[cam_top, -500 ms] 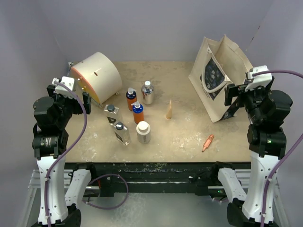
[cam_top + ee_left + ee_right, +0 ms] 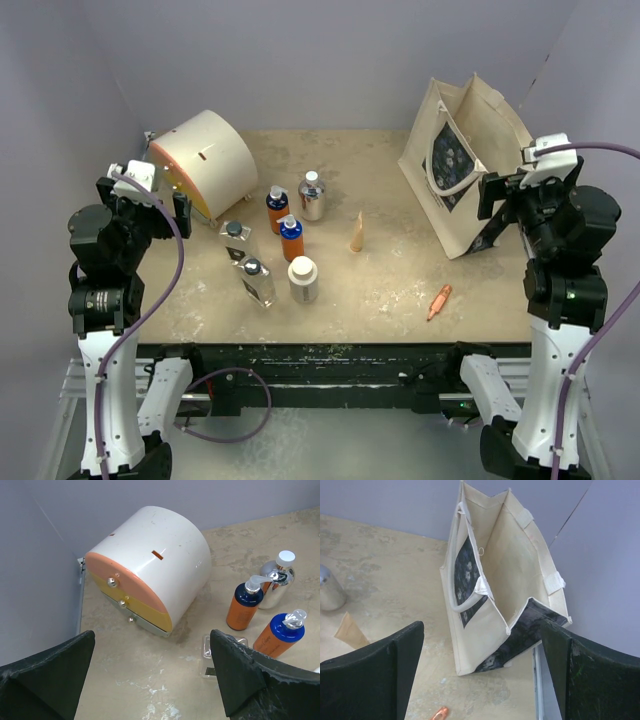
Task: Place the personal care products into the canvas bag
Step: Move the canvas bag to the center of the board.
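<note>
The left claw (image 2: 152, 632) is seen with its fingers spread wide and nothing between them, held above the desk (image 2: 380, 280) near the left edge. The right claw (image 2: 481, 624) is likewise spread and empty, raised near the right edge.

Beyond the left claw, toward the middle of the desk, the personal care products are gathered in a loose cluster. It is made up of two orange bottles (image 2: 277, 208) (image 2: 291, 238), a silver bottle (image 2: 312, 196), two clear square bottles (image 2: 236, 240) (image 2: 257, 280) and a cream-white bottle (image 2: 303, 279). All appear to be standing upright, so their long axes are taken as vertical. None has been bagged yet.

A cream drum (image 2: 205, 160) lies in the far left corner, just behind the cluster.

Directly ahead of the right claw, the canvas bag (image 2: 495, 580) stands in the far right corner with its mouth gaping upward. The slit of that mouth runs roughly from near edge to far edge, and the printed side faces the bottles. Between cluster and bag, a wooden cone (image 2: 357, 231) and an orange stick (image 2: 439, 300) are left on the desk.

The cluster is judged nearer the left arm and the bag nearer the right. A pick by the left claw from above or from the side is therefore suggested, followed by a carry across the desk toward the far right corner.
</note>
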Available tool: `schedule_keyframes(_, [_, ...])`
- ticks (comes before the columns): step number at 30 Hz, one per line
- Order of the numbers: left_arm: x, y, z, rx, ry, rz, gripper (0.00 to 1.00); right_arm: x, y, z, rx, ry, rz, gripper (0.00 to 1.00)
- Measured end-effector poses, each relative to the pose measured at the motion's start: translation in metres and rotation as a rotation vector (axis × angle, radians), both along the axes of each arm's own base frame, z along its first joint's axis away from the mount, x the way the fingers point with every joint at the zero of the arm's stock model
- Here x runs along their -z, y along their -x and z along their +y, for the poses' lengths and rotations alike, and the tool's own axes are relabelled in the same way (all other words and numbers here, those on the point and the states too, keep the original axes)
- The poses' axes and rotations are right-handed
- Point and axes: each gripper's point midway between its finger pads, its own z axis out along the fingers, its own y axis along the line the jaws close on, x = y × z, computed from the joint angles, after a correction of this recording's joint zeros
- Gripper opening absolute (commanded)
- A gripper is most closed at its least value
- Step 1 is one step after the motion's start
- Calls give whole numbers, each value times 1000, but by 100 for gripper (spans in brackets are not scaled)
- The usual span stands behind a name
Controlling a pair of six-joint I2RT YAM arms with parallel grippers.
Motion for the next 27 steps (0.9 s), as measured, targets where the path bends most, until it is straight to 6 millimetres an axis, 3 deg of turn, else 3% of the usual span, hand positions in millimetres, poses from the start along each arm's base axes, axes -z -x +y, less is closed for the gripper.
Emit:
schedule_keyframes(7, [0,1,-4,30,-5,0,99,-11,-6,-6,15,38,-6,100])
schedule_keyframes(15, [0,2,-18,115,-20,-5,99,6,-41,-14,-3,85,79,100])
schedule_keyframes(27, [8,2,-27,174,-10,32,99,74,-120,-26,-63,129,316,86])
